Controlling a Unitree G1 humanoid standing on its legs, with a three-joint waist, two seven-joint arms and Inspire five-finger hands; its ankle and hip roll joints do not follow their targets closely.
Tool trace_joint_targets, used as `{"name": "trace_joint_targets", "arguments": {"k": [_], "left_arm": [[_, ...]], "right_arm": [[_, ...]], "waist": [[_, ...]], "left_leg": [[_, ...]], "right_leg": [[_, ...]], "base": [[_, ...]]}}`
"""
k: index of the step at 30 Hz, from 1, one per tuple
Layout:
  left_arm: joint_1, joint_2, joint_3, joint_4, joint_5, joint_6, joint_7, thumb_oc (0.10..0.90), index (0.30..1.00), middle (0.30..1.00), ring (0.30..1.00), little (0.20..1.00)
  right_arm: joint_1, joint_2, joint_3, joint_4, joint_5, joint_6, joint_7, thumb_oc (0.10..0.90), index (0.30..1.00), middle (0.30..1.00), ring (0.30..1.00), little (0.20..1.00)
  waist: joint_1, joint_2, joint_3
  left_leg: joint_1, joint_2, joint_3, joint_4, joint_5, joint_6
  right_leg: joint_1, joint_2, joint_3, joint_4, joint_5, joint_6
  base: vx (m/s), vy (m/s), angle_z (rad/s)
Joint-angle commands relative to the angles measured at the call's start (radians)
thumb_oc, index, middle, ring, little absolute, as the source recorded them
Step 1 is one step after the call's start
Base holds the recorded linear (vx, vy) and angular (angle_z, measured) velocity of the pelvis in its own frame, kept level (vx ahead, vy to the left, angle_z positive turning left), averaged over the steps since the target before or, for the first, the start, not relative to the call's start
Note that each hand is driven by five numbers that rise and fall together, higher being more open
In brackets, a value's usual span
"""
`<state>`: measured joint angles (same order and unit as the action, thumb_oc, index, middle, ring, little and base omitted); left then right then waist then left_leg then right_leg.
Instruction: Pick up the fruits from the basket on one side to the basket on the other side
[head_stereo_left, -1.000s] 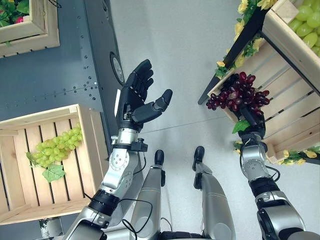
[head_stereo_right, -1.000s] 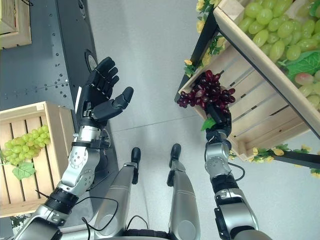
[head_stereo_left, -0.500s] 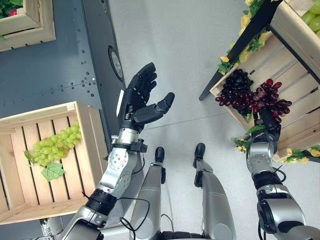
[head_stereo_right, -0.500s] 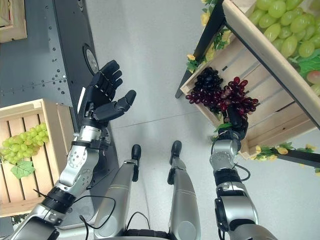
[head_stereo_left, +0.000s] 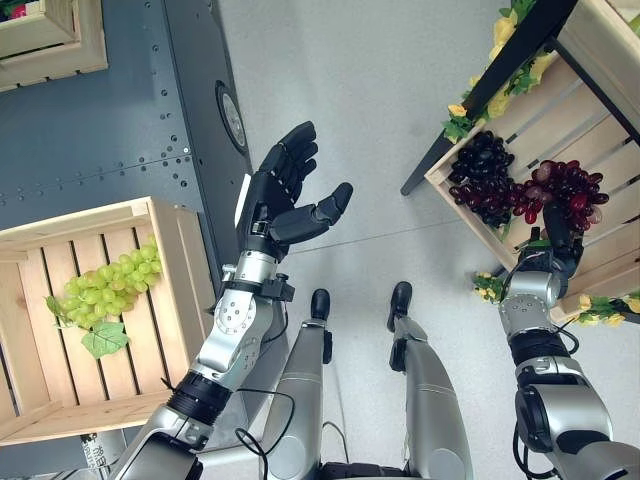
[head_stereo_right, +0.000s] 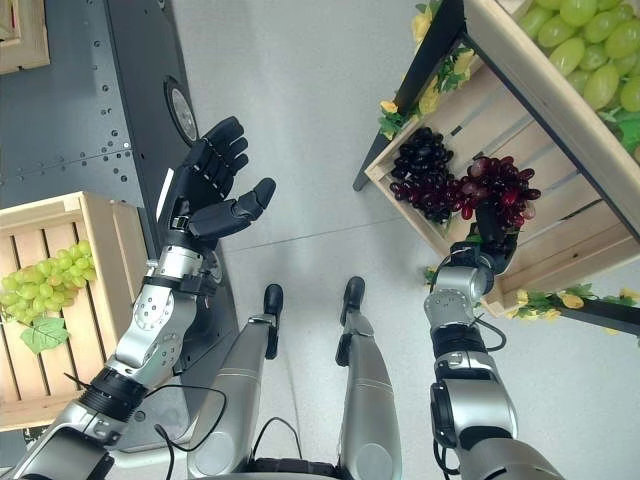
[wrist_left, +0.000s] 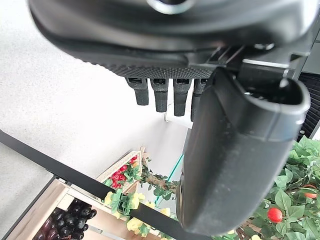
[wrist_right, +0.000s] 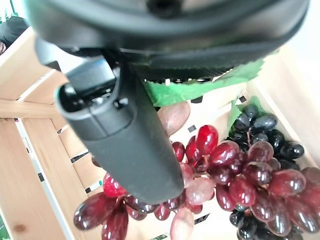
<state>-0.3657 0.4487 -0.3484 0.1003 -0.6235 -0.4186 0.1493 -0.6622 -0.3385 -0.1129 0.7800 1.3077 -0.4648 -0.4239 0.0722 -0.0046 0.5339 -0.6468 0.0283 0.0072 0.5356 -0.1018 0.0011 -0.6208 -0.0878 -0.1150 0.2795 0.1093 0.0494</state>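
Inside the slatted wooden crate (head_stereo_left: 600, 130) on the robot's right, the right robot hand (head_stereo_right: 497, 243) sat under a bunch of red grapes (head_stereo_left: 565, 190), its thumb and fingers opening round the bunch's base beside a green leaf. The right wrist view showed the thumb lying across the red berries, but the grip was opening to release the fruit. Touching that bunch, on the side away from the robot hand's wrist, lay a bunch of dark, almost black grapes (head_stereo_left: 482, 180) on the crate's slats. Beyond the robot hand, a higher wooden crate held large green grapes (head_stereo_right: 585, 55), and yellow flowers with green leaves (head_stereo_left: 490, 100) trimmed the black stand.

Well apart, across the grey floor, the left robot hand (head_stereo_left: 282, 195) was raised with palm facing sideways, fingers straight and spread, thumb out, holding nothing. Below and beside that arm stood a light wooden crate (head_stereo_left: 175, 260) with one bunch of pale green grapes (head_stereo_left: 100, 298) and a leaf resting in it.

Judging by this, the task was partway through. One green bunch sat in the left crate, while the red bunch was at the right robot hand within the right crate. It was being set down. The dark bunch, if it was to go across, seemed left to move.
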Motion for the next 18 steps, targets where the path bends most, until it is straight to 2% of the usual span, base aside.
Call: {"name": "trace_joint_targets", "arguments": {"k": [1,3,4,7,10,13,16,17,18], "left_arm": [[-0.066,0.002,0.020,-0.151,0.008,-0.063,-0.032,0.800,0.900,0.900,0.900,0.900],[-0.069,0.004,0.020,-0.151,0.005,-0.062,-0.031,0.800,0.900,0.900,0.900,0.900],[-0.067,0.007,0.019,-0.149,0.001,-0.060,-0.030,0.800,0.900,0.900,0.900,0.900],[-0.062,0.011,0.029,-0.164,-0.009,-0.042,-0.029,0.800,0.900,0.900,0.900,0.900],[-0.034,0.017,0.040,-0.190,-0.003,-0.040,-0.027,0.800,0.900,0.900,0.900,0.900],[0.009,0.016,0.062,-0.213,0.011,-0.052,-0.034,0.800,0.900,0.900,0.900,0.900],[0.054,0.007,0.095,-0.227,0.026,-0.070,-0.032,0.800,0.900,0.900,0.900,0.900],[0.057,0.008,0.096,-0.228,0.026,-0.070,-0.033,0.800,0.900,0.900,0.900,0.900],[0.078,-0.007,0.110,-0.230,0.039,-0.079,-0.028,0.800,0.900,0.900,0.900,0.900]], "right_arm": [[-0.017,-0.150,-0.065,-0.117,-0.055,-0.142,-0.072,0.800,0.900,0.900,0.900,0.900],[-0.020,-0.159,-0.063,-0.111,-0.113,-0.114,-0.109,0.800,0.900,0.900,0.900,0.900],[-0.021,-0.185,-0.041,-0.092,-0.268,-0.023,-0.198,0.800,0.900,0.900,0.900,0.900],[-0.010,-0.231,0.019,-0.075,-0.409,0.126,-0.281,0.800,0.900,0.900,0.900,0.900],[0.034,-0.229,0.034,-0.146,-0.335,0.119,-0.204,0.800,0.900,0.900,0.900,0.900],[0.109,-0.173,0.043,-0.305,-0.363,0.094,-0.178,0.800,0.900,0.900,0.900,0.900],[0.213,-0.088,0.070,-0.526,-0.540,0.092,-0.175,0.800,0.900,0.900,0.900,0.900],[0.217,-0.085,0.070,-0.532,-0.544,0.094,-0.178,0.800,0.900,0.900,0.900,0.900],[0.270,-0.048,0.087,-0.619,-0.600,0.101,-0.163,0.800,0.900,0.900,0.900,0.900]], "waist": [[-0.003,0.025,-0.014],[-0.003,0.026,-0.014],[-0.002,0.023,-0.014],[0.000,0.012,-0.014],[-0.003,-0.004,-0.014],[-0.008,-0.018,-0.014],[-0.020,-0.037,-0.014],[-0.020,-0.038,-0.014],[-0.025,-0.043,-0.014]], "left_leg": [[-0.002,-0.068,0.014,-0.108,0.097,0.039],[0.005,-0.068,0.017,-0.112,0.096,0.040],[0.018,-0.068,0.015,-0.111,0.087,0.039],[0.036,-0.063,0.018,-0.121,0.088,0.039],[0.059,-0.060,0.020,-0.143,0.096,0.043],[0.093,-0.059,0.024,-0.166,0.095,0.047],[0.155,-0.056,0.037,-0.202,0.094,0.054],[0.159,-0.056,0.038,-0.205,0.095,0.054],[0.191,-0.053,0.045,-0.224,0.098,0.055]], "right_leg": [[0.081,0.043,-0.047,0.103,-0.105,-0.058],[0.085,0.044,-0.048,0.101,-0.106,-0.059],[0.099,0.045,-0.046,0.101,-0.113,-0.057],[0.121,0.045,-0.050,0.088,-0.114,-0.058],[0.146,0.048,-0.057,0.066,-0.108,-0.059],[0.178,0.054,-0.055,0.047,-0.110,-0.058],[0.227,0.059,-0.043,0.021,-0.109,-0.053],[0.230,0.059,-0.043,0.020,-0.108,-0.053],[0.257,0.061,-0.038,0.005,-0.106,-0.050]], "base": [[0.00,0.000,0.00],[0.00,0.000,0.00],[0.00,0.000,0.00],[-0.01,0.007,0.00],[0.00,0.000,0.00],[0.01,0.045,0.01],[0.02,0.083,-0.02],[0.03,0.132,-0.03],[0.02,0.100,-0.03]]}}
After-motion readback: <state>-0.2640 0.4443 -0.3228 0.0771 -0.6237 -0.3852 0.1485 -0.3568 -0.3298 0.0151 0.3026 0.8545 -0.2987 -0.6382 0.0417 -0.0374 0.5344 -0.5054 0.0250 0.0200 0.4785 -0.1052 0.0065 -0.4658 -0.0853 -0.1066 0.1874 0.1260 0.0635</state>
